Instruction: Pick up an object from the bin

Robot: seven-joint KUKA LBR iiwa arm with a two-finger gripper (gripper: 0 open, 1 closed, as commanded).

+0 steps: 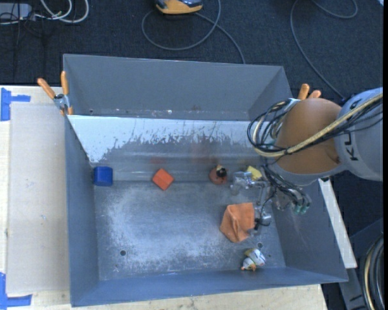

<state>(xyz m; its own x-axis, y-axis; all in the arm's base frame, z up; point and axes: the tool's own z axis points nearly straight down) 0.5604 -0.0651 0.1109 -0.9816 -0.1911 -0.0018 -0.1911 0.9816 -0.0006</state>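
Note:
My gripper (271, 197) is low in the right part of the bin, under the arm's orange cover. A crumpled orange-brown lump (237, 222) lies just to its left and below, touching or nearly touching it. A small yellow thing (252, 172) sits against the back wall just above the gripper, and a small dark red ball (218, 174) lies to its left. Near the front right corner is a small white and yellow thing (252, 258).
An orange block (162, 179) and a blue block (103, 175) lie along the foot of the back wall, towards the left. The arm's cables loop over the bin's right rim.

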